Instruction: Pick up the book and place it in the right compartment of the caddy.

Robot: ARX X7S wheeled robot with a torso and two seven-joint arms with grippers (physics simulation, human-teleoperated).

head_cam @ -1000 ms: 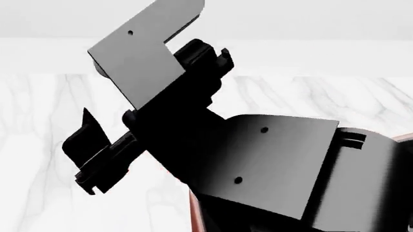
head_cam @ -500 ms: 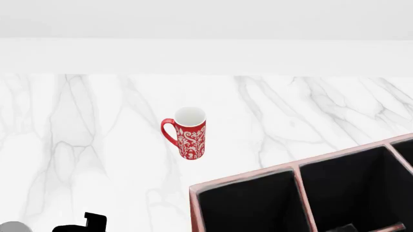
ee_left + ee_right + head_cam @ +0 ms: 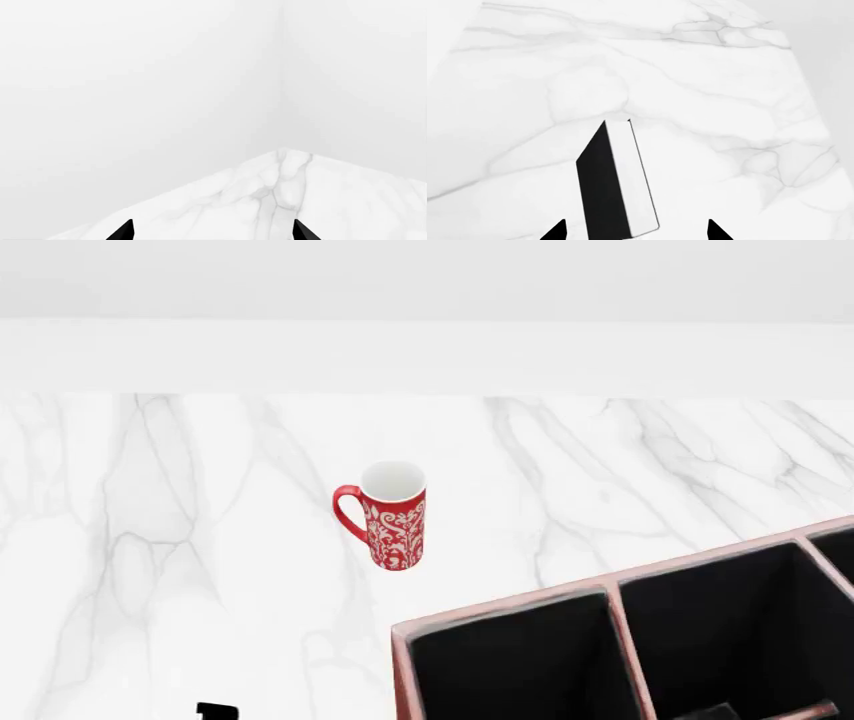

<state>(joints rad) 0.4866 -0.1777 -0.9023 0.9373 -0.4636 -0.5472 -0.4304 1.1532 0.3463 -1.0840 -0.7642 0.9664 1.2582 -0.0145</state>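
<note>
A bare simulated room with nothing to mark it as a kitchen or office: a white marble surface (image 3: 160, 540) with grey veins runs up to plain white walls (image 3: 133, 75) that meet in a corner. A patterned red mug (image 3: 390, 514) and a leather caddy (image 3: 507, 612) lend a homely touch.

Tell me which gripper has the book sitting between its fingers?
The right gripper: its wrist view shows the black book between the fingers. The left gripper faces only white walls and bare marble counter.
</note>
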